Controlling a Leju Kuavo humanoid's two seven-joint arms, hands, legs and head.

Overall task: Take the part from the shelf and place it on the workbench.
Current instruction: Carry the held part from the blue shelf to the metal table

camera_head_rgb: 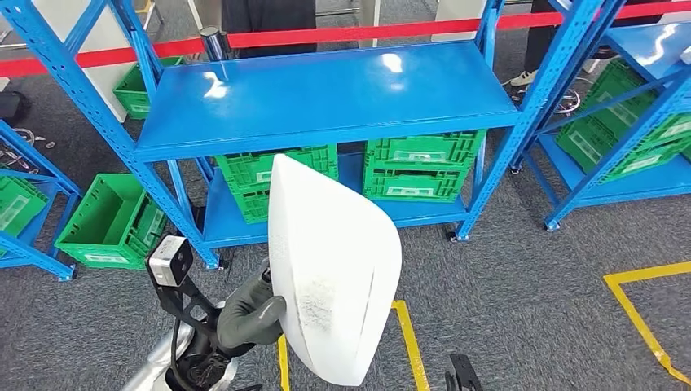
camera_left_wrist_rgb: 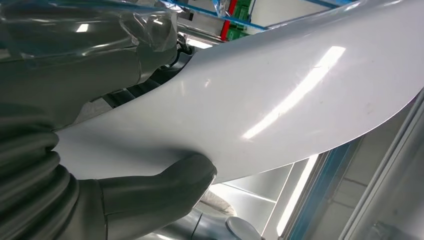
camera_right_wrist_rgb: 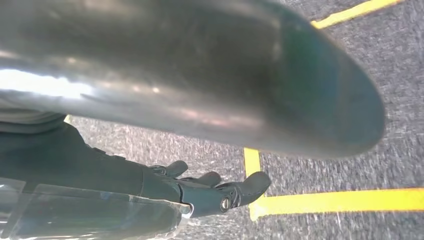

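From the head view I have my left hand [camera_head_rgb: 248,318] grasping the white curved panel [camera_head_rgb: 334,269] at its edge, thumb [camera_left_wrist_rgb: 165,187] pressed on the glossy face, the part upright at 6 o'clock over grey carpet and the yellow floor tape [camera_head_rgb: 411,346]. My right hand [camera_right_wrist_rgb: 220,192] hangs to the right of the panel, fingers loosely curled and apart, holding nothing. The blue shelf [camera_head_rgb: 326,94] stands at 12 o'clock, green crates [camera_head_rgb: 420,167] on its lower level.
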